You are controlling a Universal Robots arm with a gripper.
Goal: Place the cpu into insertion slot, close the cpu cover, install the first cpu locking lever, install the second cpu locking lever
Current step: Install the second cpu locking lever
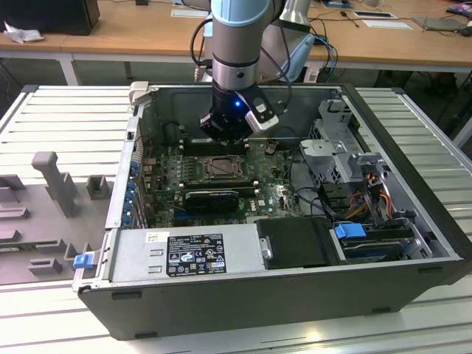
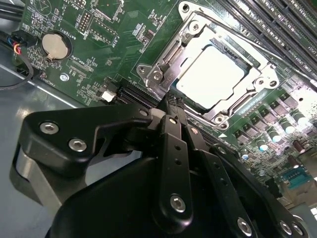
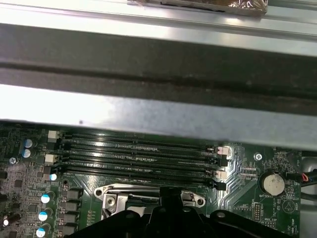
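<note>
The cpu (image 2: 210, 74) lies flat in the insertion slot (image 2: 159, 74), its pale top showing through the window of the cpu cover (image 2: 237, 101), which lies down over it. My gripper (image 2: 172, 103) is shut with nothing visible between its black fingers, and its tips sit at the socket's edge beside the cover. In the exterior view the gripper (image 1: 227, 133) hangs just above the insertion slot (image 1: 221, 168) inside the open computer case. The first wrist view shows the slot's metal rim (image 3: 111, 193) right by the fingers (image 3: 171, 201). I cannot make out how the locking levers stand.
Long black memory slots (image 3: 138, 153) run beside the socket, below the grey case wall (image 3: 148, 114). A coin battery (image 2: 54, 44) and loose cables (image 2: 15, 59) sit near the board's edge. The power supply (image 1: 192, 254) and drive cage (image 1: 346, 147) stand on other sides of the board.
</note>
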